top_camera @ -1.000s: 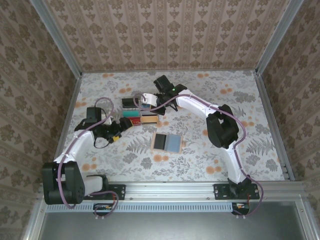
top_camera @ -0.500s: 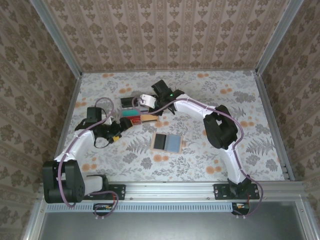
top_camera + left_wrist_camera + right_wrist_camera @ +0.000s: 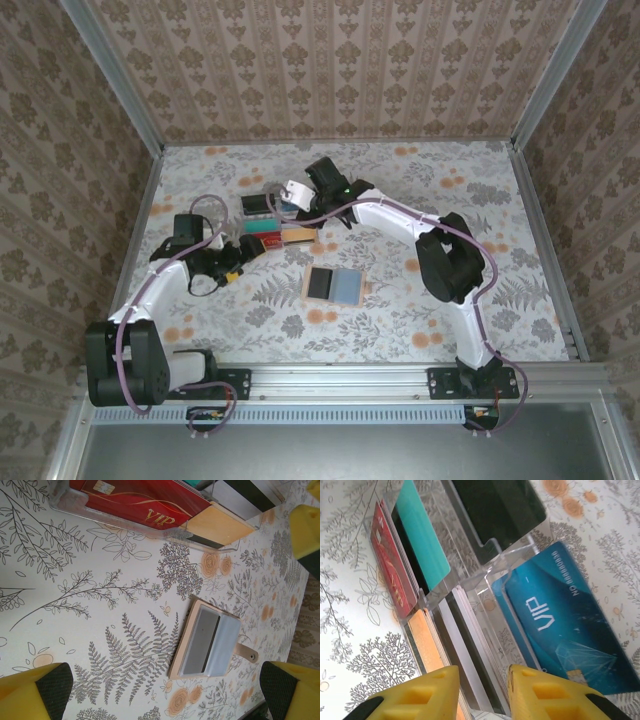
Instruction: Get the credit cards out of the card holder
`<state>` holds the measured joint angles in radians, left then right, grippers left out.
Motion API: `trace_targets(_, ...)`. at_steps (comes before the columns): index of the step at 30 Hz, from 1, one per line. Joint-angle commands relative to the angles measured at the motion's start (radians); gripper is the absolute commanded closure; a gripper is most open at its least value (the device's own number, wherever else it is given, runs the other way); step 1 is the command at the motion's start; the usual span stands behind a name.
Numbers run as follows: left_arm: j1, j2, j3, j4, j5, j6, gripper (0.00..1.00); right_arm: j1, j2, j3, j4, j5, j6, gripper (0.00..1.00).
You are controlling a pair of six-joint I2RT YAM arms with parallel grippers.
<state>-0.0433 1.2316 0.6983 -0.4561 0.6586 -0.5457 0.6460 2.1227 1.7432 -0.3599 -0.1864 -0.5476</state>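
Item: credit cards (image 3: 422,535), filed on edge in a clear rack (image 3: 487,562), which we take as our landmark on the flowered table (image 3: 75,580). We count red and teal cards in one bay and black in the next. A blue card (image 3: 560,625) lies back in its own bay, and orange and pale grey edges fill the bay under the right gripper (image 3: 482,687). That right gripper hangs directly above the rack, its yellow pads a little apart and pinching nothing that we can make out; the card edges sit below the gap. The left gripper (image 3: 230,264) waits just beside the rack on its left, jaws spread to their widest and empty. The card holder (image 3: 210,640) lies open and flat near the rack, on the side toward the arm bases and not touching it. One half shows a dark grey panel and the other blue-grey, and we cannot tell whether a card remains inside. Handling note: we judge the step in hand to be releasing a card into the rack. To do it well we would open wider before lifting and rise straight up, so no pad drags a neighbouring card or tips the light rack. Only then would we swing toward the card holder to check the dark panel.
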Motion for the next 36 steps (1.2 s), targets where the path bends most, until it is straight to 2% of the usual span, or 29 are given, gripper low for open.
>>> trace_targets(1,0.005,0.003,-0.01,0.009,0.023,0.002,0.0,0.0,-0.047,-0.001,0.014,0.003,0.048,0.66)
trace_targets(5,0.003,-0.001,-0.008,0.002,0.022,0.006,0.0,-0.006,-0.067,-0.006,0.018,-0.001,0.11,0.64)
trace_targets(7,0.001,-0.003,-0.005,-0.002,0.016,0.008,0.0,-0.009,-0.097,-0.016,0.019,0.004,0.181,0.6)
trace_targets(11,-0.031,-0.002,0.013,-0.021,-0.009,0.02,0.0,-0.011,-0.188,-0.075,-0.028,0.01,0.392,0.42)
trace_targets(13,-0.056,-0.001,0.025,-0.03,-0.043,0.023,0.0,-0.012,-0.229,-0.105,-0.096,0.026,0.52,0.38)
trace_targets(18,-0.138,0.01,0.04,-0.026,-0.085,0.005,0.0,-0.012,-0.354,-0.296,-0.169,0.037,0.784,0.39)
trace_targets(23,-0.255,0.052,0.06,0.009,-0.148,-0.031,0.03,-0.007,-0.513,-0.565,-0.08,0.007,1.149,0.41)
trace_targets(28,-0.38,0.136,0.101,0.057,-0.225,-0.074,0.14,0.039,-0.57,-0.747,0.075,-0.019,1.448,0.45)
trace_targets(31,-0.443,0.202,0.127,0.078,-0.261,-0.102,0.25,0.061,-0.543,-0.789,0.157,-0.018,1.543,0.5)
trace_targets(36,-0.501,0.301,0.159,0.124,-0.257,-0.139,0.47,0.073,-0.477,-0.796,0.229,-0.044,1.61,0.58)
